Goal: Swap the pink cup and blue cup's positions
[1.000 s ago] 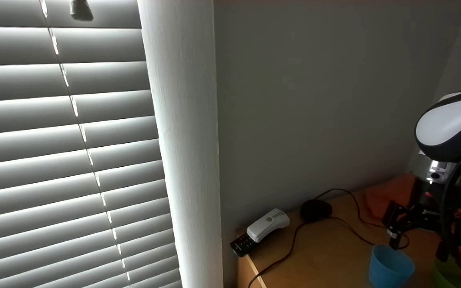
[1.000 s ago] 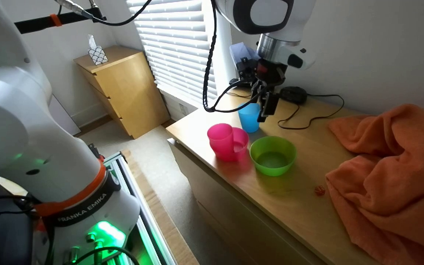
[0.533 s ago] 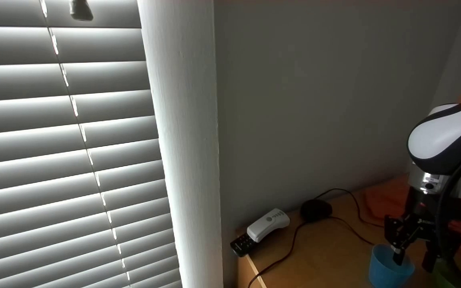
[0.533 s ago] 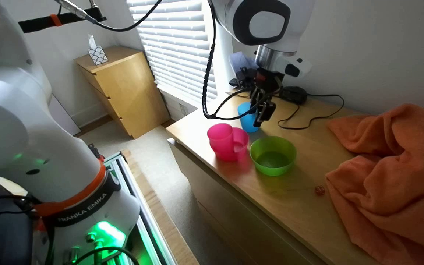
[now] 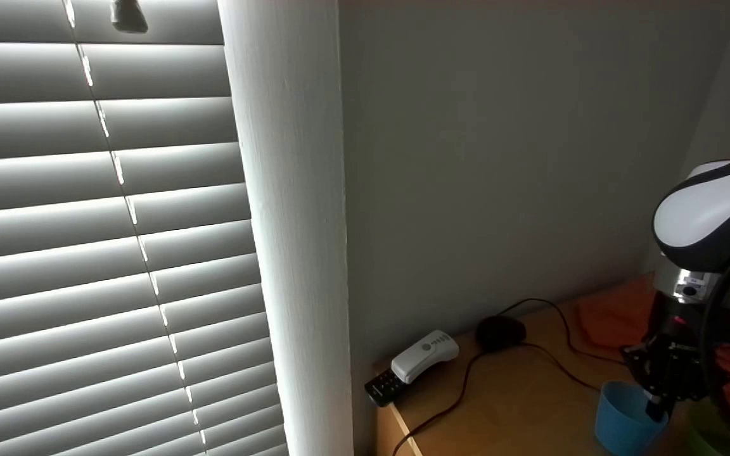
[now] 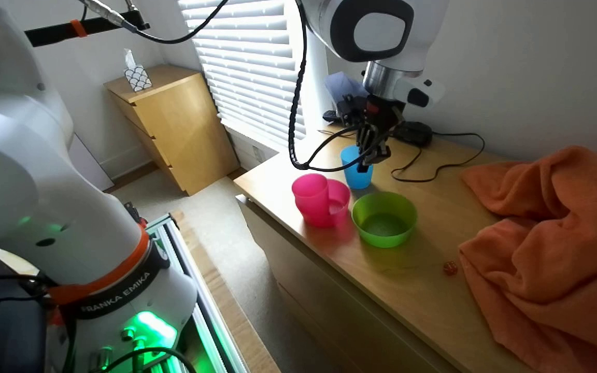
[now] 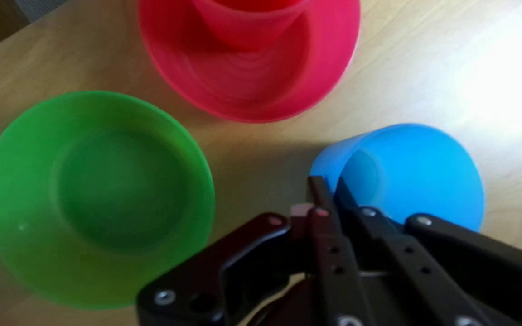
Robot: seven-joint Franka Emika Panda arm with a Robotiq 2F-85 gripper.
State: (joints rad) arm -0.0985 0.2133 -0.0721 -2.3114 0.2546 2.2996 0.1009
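My gripper (image 7: 326, 183) is shut on the near wall of the blue cup (image 7: 424, 167), one fingertip inside the rim and one outside. In both exterior views the gripper reaches down to the blue cup (image 6: 356, 180), which looks close to upright; I cannot tell whether its base touches the wooden top (image 6: 433, 223). The pink cup (image 6: 309, 192) stands inside a pink bowl (image 6: 340, 197), in front of the blue cup. In the wrist view the pink cup (image 7: 248, 27) is cut off by the top edge. It does not show in an exterior view with the window blinds (image 5: 105, 221).
A green bowl (image 7: 120, 276) sits beside both cups. An orange cloth (image 6: 552, 248) covers the right of the top, with a small reddish ball (image 6: 450, 268) near it. A black device (image 6: 413, 133) with a cable lies by the wall, and remotes (image 5: 425, 356) lie at the corner.
My gripper came down to the blue cup and its jaws went from open to shut on the cup's wall. The blue cup has shifted slightly to the right in both exterior views.
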